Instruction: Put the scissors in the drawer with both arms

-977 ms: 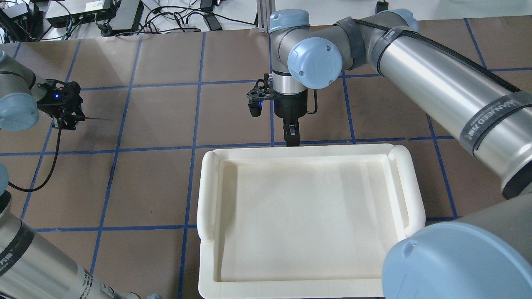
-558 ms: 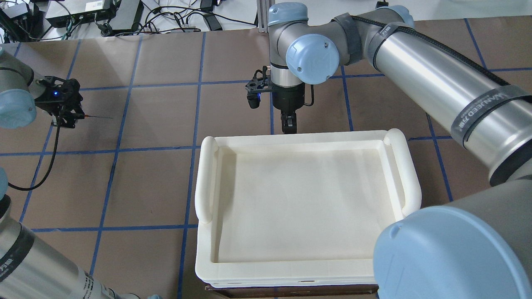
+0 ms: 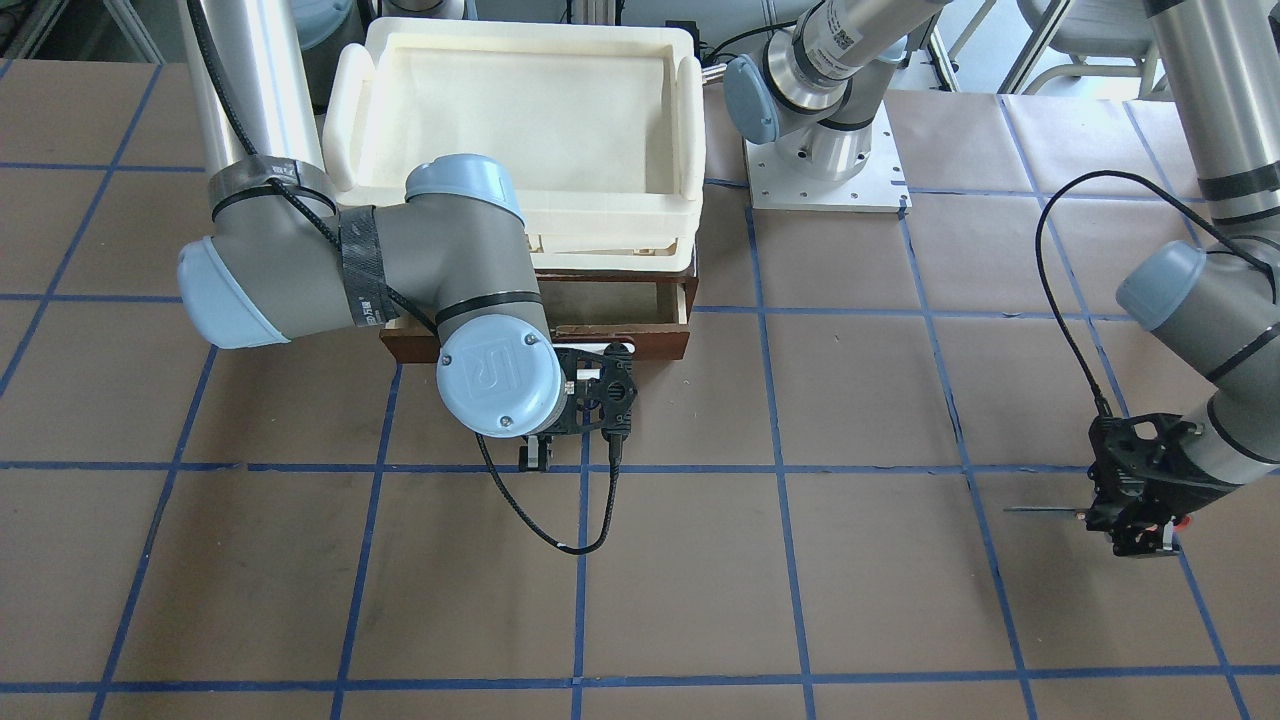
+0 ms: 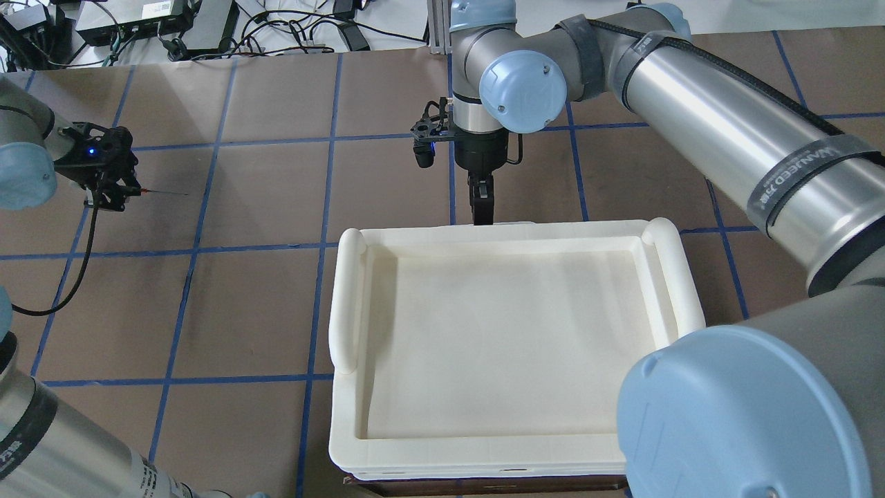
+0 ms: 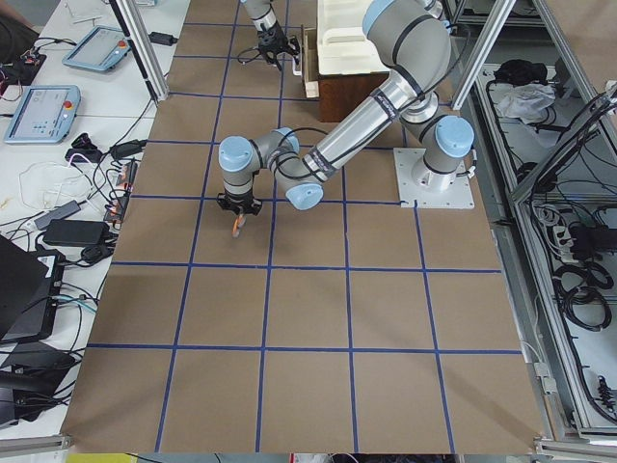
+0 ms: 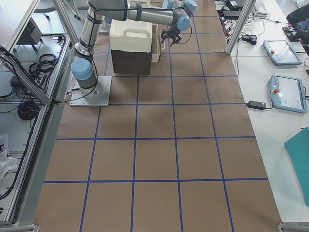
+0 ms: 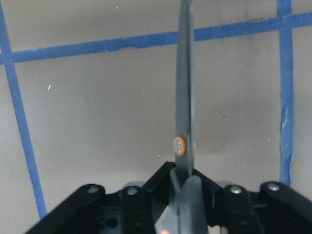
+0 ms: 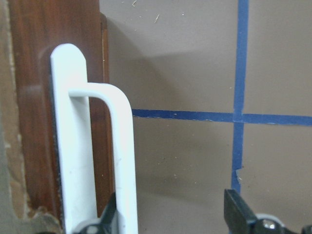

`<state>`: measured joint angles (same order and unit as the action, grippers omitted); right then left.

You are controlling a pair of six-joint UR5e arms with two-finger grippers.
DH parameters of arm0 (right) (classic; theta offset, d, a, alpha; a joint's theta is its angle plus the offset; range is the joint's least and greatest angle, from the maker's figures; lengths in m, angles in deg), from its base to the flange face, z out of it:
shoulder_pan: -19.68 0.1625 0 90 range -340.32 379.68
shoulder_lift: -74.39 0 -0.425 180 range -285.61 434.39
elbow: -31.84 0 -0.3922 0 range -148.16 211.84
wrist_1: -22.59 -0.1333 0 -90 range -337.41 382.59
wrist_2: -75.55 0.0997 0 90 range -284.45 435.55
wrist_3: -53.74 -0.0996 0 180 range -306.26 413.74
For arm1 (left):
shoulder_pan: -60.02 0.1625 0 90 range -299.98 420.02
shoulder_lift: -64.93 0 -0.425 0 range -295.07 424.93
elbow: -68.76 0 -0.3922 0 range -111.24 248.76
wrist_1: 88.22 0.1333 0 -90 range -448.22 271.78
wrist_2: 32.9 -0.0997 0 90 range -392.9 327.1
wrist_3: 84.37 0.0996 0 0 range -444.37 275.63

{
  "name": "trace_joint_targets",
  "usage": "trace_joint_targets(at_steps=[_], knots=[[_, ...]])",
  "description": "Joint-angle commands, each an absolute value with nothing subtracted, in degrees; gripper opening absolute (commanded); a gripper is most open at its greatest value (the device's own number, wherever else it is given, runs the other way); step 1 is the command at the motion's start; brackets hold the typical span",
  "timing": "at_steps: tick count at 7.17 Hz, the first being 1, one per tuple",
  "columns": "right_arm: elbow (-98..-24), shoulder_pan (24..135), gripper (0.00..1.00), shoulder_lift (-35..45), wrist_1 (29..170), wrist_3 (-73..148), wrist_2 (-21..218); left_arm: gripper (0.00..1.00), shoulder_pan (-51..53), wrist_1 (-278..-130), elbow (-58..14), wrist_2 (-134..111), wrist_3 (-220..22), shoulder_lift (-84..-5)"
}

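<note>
The scissors have grey and orange handles and dark blades that point away from my left gripper, which is shut on the handles. In the overhead view the left gripper hovers at the far left, with the blades pointing right. The dark brown drawer stands partly pulled out, showing its pale inside. My right gripper is open at the drawer's white bar handle. One finger sits behind the bar and the other stands well clear. The right gripper also shows in the overhead view.
A cream-white plastic tray sits on top of the brown cabinet that holds the drawer. The table is brown paper with blue tape lines. The left arm's base plate is bolted beside the cabinet. Cables and boxes lie beyond the far edge.
The right gripper moved away from the robot, and the tray and cabinet shifted the same way, so a brown near edge now shows. The left gripper rose slightly with the scissors.
</note>
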<state>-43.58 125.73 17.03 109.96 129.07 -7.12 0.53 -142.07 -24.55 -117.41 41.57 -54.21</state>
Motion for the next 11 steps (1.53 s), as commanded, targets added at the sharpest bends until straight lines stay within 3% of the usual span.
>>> trace_joint_targets(at_steps=[1,11], knots=[[-40.42,125.33,0.75,19.36,111.8,129.15,-7.24,0.17,-1.84,-144.11,-24.4,-117.62,40.87,-52.59],[-33.82,123.75,0.75,23.32,115.65,129.76,-9.0,0.16,-2.04,-145.61,-24.4,-117.62,41.05,-51.17]])
